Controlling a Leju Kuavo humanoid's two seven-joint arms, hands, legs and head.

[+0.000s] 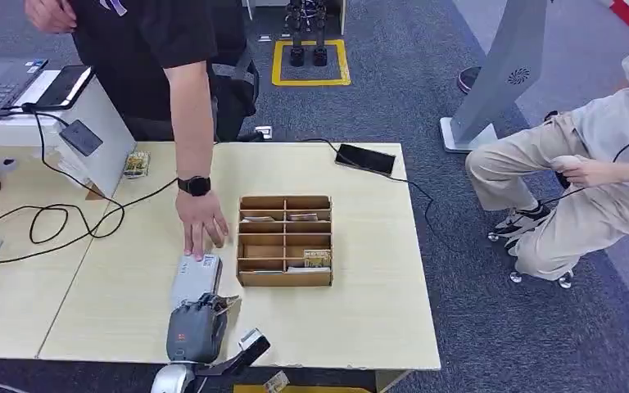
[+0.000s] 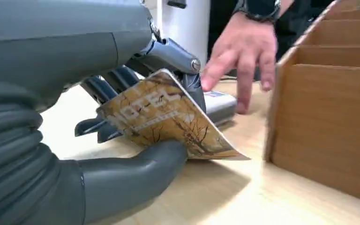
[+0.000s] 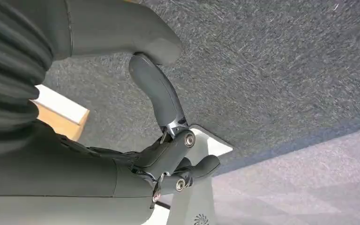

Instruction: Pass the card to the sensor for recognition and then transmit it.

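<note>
My left hand (image 1: 196, 329) rests low on the table's near edge and pinches a brown patterned card (image 2: 168, 118) between thumb and fingers (image 2: 191, 84). The card's edge (image 1: 228, 303) pokes out toward the cardboard organizer. Just beyond the hand lies the grey-white sensor box (image 1: 195, 278), also seen close behind the card (image 2: 219, 105). A person's hand (image 1: 201, 223) rests its fingertips on the sensor's far end. My right hand (image 3: 168, 154) hangs over the carpet with nothing in it, fingers loosely bent.
A cardboard organizer (image 1: 285, 240) with several compartments and a few cards stands right of the sensor. A black phone (image 1: 365, 158) lies at the table's far edge. Cables (image 1: 65, 217) trail across the left table. A seated person (image 1: 590, 180) is at the right.
</note>
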